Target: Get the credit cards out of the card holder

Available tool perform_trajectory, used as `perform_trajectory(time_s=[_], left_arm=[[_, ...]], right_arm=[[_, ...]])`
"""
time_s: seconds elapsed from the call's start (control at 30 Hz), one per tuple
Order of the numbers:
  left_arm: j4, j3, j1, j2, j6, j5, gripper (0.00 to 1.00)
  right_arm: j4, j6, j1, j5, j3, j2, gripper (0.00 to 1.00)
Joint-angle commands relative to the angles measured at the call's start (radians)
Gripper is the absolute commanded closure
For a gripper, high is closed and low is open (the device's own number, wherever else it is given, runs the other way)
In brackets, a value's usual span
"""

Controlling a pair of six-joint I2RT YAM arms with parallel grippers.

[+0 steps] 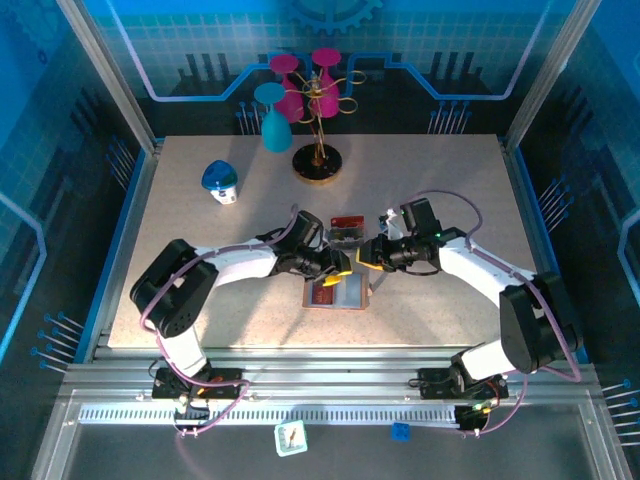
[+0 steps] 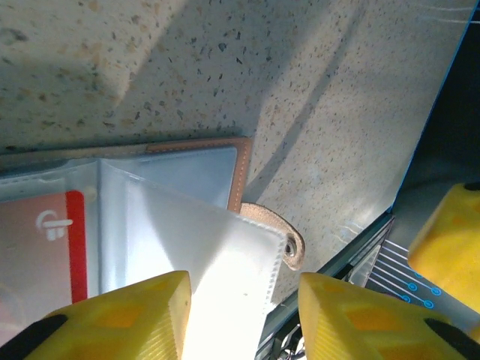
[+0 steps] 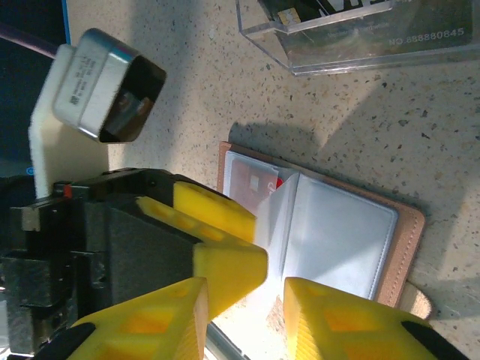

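A clear plastic box (image 1: 347,232) sits on the speckled table (image 1: 450,180). Behind it stand a blue-and-white mushroom (image 1: 220,182), a teal goblet (image 1: 274,120) and a gold rack (image 1: 319,150) of magenta cups (image 1: 300,88).

One salmon-brown folding leather card holder (image 1: 345,296) lies near the tabletop's near edge, with one red card (image 2: 75,247) showing in it. One clear plastic box (image 1: 347,232) sits mid-tabletop. Toward the far edge: one teal goblet (image 1: 275,125), two magenta goblets (image 1: 290,100), one gold wire stand (image 1: 319,165), one blue-and-white mushroom-shaped figure (image 1: 220,182).

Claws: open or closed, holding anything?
Left claw: open, clear sleeve page loose between the jaws.
Right claw: open, nothing visibly gripped.
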Motion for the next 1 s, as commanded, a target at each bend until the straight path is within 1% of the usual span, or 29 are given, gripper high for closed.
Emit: perform_trajectory(time_s=[0.0,0.17,0.37,0.7,0.97], left_arm=[[-0.005,0.040,-0.016,0.028,0.028,0.033,0.55],[-0.068,0.084,-0.036,0.063,0.070,0.004,0.49],[-0.068,0.107,-0.043,0.101,0.073,0.003,0.46],[-0.034,0.111,-0.045,0.156,0.048,0.029,0.46],[-0.011,0.096,-0.047,0.165,0.028,0.015,0.46]], right_arm=[[-0.021,-0.003,-0.020,0.015,-0.017,-0.031,0.68],[-0.014,0.003,-0.030,0.016,-0.028,-0.044,0.67],[-0.007,0.005,-0.034,0.014,-0.034,-0.046,0.67],[-0.002,0.008,-0.041,0.012,-0.043,-0.052,0.67],[-0.003,0.008,-0.044,0.007,-0.042,-0.054,0.67]])
